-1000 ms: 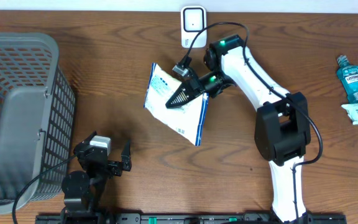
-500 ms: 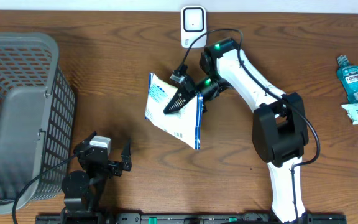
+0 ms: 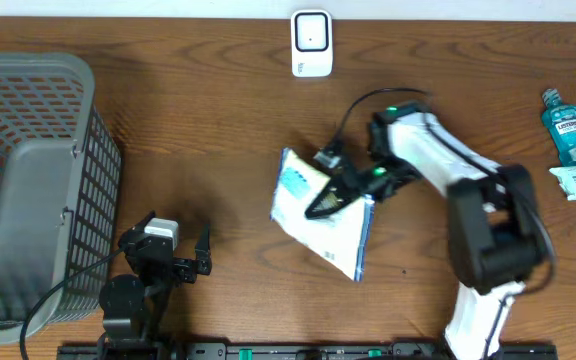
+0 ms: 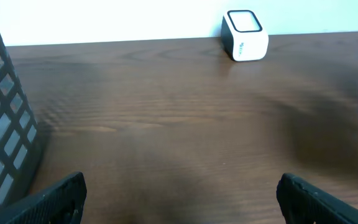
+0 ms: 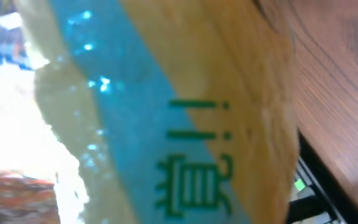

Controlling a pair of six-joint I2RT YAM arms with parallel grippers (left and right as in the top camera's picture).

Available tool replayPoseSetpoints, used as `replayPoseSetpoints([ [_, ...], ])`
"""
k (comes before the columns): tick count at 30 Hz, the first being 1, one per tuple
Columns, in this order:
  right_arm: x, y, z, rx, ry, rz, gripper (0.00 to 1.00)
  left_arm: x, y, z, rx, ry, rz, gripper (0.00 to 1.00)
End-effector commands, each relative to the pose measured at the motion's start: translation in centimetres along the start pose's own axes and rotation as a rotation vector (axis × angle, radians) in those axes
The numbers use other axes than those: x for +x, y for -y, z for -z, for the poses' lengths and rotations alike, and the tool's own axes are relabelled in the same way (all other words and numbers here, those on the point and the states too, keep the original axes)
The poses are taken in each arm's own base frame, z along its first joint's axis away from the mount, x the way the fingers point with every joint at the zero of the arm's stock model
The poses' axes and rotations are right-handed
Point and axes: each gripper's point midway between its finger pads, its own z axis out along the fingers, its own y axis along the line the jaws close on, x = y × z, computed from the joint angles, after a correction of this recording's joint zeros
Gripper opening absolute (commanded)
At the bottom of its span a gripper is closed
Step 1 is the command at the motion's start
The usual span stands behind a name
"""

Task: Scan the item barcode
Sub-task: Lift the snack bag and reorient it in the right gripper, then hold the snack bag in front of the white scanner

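Right gripper (image 3: 320,205) clamped on a white-and-blue packet (image 3: 328,240), just right of table centre.
The packet sits tilted in the closed jaws, well apart from the white barcode scanner (image 3: 311,43) at 12 o'clock. The left gripper (image 4: 180,196) rests at 7 o'clock, jaws spread wide, beside the grey basket (image 3: 28,180) at 9 o'clock.

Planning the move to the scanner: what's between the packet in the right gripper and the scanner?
Nothing. In the overhead view, only bare wooden table lies between the packet and the scanner.
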Motion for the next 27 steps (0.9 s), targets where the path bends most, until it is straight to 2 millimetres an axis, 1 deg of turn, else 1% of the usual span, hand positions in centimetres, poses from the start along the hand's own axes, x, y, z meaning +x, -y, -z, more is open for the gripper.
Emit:
replayPoseSetpoints([
  [1, 1.7, -2.4, 0.6, -0.031, 0.059, 0.221, 0.01, 1.1, -0.1, -0.2, 0.001, -0.029, -0.006, 0.98],
  [4, 2.7, -3.4, 1.0, -0.025, 0.076, 0.249, 0.01, 1.1, -0.1, -0.2, 0.001, -0.030, -0.006, 0.98],
  [8, 3.3, -4.1, 1.2, -0.019, 0.083, 0.237, 0.01, 1.1, -0.1, -0.2, 0.001, -0.030, -0.006, 0.98],
  [11, 3.2, -4.1, 1.4, -0.017, 0.089, 0.212, 0.01, 1.1, -0.1, -0.2, 0.001, -0.030, -0.006, 0.98],
  [16, 3.1, -4.0, 1.5, -0.011, 0.090, 0.220, 0.01, 1.1, -0.1, -0.2, 0.001, -0.030, -0.006, 0.98],
  [19, 3.0, -2.9, 1.5, 0.042, 0.071, 0.278, 0.01, 1.1, -0.1, -0.2, 0.001, -0.030, -0.006, 0.98],
  [21, 2.4, -2.0, 1.6, 0.084, 0.067, 0.340, 0.01, 1.1, -0.1, -0.2, 0.001, -0.030, -0.006, 0.98],
  [24, 1.3, -2.0, 2.2, 0.091, 0.101, 0.389, 0.01, 1.1, -0.1, -0.2, 0.001, -0.029, -0.006, 0.98],
  [27, 0.2, -2.2, 3.4, 0.117, 0.140, 0.429, 0.01, 1.1, -0.1, -0.2, 0.001, -0.029, -0.006, 0.98],
])
